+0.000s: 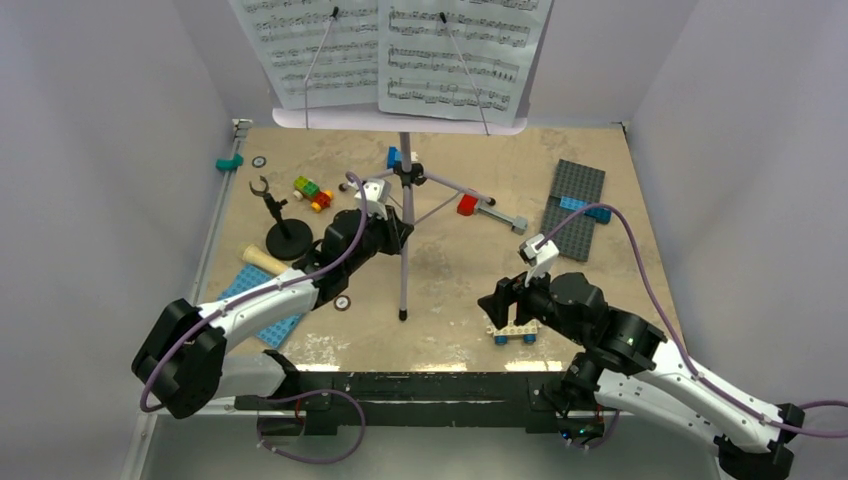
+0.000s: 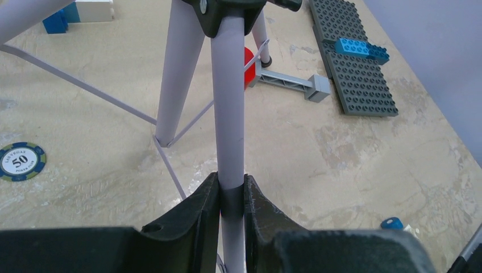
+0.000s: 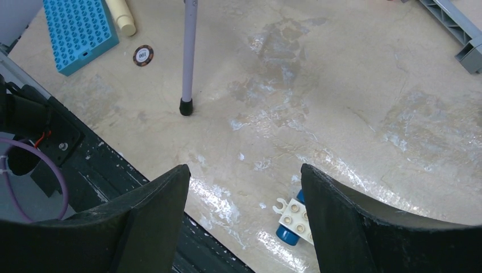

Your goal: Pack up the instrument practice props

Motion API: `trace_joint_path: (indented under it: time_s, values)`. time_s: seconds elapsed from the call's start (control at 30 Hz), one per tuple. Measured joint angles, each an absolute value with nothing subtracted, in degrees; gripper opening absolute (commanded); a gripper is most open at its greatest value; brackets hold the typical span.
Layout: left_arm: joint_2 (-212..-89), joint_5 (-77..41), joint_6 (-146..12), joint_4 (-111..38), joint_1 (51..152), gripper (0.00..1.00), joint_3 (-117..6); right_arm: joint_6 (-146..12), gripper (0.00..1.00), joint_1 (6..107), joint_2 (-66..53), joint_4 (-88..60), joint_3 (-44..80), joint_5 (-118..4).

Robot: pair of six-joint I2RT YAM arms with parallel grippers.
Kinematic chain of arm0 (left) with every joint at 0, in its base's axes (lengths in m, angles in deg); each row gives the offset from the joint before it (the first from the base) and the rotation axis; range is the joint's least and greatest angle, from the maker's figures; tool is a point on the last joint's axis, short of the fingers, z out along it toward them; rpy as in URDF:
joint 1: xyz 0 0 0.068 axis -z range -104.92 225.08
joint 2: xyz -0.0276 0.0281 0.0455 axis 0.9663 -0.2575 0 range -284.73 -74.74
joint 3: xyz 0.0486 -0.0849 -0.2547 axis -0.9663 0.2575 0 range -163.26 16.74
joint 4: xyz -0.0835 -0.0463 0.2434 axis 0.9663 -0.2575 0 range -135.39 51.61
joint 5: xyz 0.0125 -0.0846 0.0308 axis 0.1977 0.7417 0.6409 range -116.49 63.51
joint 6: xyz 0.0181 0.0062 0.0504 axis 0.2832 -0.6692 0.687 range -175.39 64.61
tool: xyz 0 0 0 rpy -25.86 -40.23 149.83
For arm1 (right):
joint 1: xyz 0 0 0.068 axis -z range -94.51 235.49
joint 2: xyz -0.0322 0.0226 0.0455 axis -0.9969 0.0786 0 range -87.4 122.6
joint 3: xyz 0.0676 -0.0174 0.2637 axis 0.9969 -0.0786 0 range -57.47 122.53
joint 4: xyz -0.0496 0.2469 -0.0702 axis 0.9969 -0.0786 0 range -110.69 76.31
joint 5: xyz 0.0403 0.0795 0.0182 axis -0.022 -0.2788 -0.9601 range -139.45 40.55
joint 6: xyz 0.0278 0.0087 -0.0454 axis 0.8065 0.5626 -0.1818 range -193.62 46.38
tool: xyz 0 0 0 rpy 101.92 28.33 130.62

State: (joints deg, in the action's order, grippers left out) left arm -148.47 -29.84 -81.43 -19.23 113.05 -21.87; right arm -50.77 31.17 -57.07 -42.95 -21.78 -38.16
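Left wrist view: the left gripper (image 2: 232,192) is clamped on one lilac leg of the music stand (image 2: 229,114). Its two black fingers (image 2: 199,207) press the tube from either side, a little below the black hub where the legs meet. Past the fingertips a second leg and thin braces run down to the table (image 2: 318,159). Ahead and to the right of this gripper lie a red brick (image 2: 248,65) and a grey girder (image 2: 290,83). Further right is a grey studded plate (image 2: 355,68) with a blue brick (image 2: 361,48) on it. To its left a blue-rimmed poker chip (image 2: 21,161) lies flat.

In the top view the stand is upright, with the sheet-music pages (image 1: 455,55) propped on its shelf high above the left gripper. Left of that gripper is the black mic stand (image 1: 287,240) on its round base. The toy microphone (image 1: 258,258) lies flat on the table just beside the base.

The right gripper (image 3: 245,170) hangs over bare table with its jaws wide apart — nothing between them. Just under its right finger sits a white wheeled brick (image 3: 293,219). Ahead and to the left the stand's rubber-tipped foot rests on the table. Further left lie a dark poker chip (image 3: 143,55) and a blue studded plate (image 3: 79,31), with the microphone's end beside the plate.
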Motion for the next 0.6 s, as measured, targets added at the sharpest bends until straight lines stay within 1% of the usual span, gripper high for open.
trace_joint_path:
  time_s: [0.3,0.33,0.4,0.43,0.5,0.6]
  values:
    - [-143.9,-27.5,-81.9,-20.5,113.1,0.00,-18.6,-50.7,0.76,31.2,-57.1,-43.0,-21.8,-38.1]
    - [-143.9,-27.4,-82.0,-20.5,113.1,0.07,-18.6,-50.7,0.77,31.2,-57.1,-43.0,-21.8,-38.0]
    - [-143.9,-27.4,-82.3,-20.5,113.1,0.36,-18.6,-50.7,0.78,31.2,-57.1,-43.0,-21.8,-37.8]
    - [-143.9,-27.4,-82.5,-20.5,113.1,0.44,-18.6,-50.6,0.79,31.2,-57.2,-43.1,-21.8,-37.3]
    - [-143.8,-26.6,-83.5,-21.6,113.1,0.55,-18.7,-50.4,0.79,31.2,-57.3,-43.7,-21.5,-36.6]
    - [-143.3,-25.6,-84.9,-24.5,113.7,0.65,-18.7,-50.2,0.80,31.2,-58.3,-44.9,-20.0,-35.4]
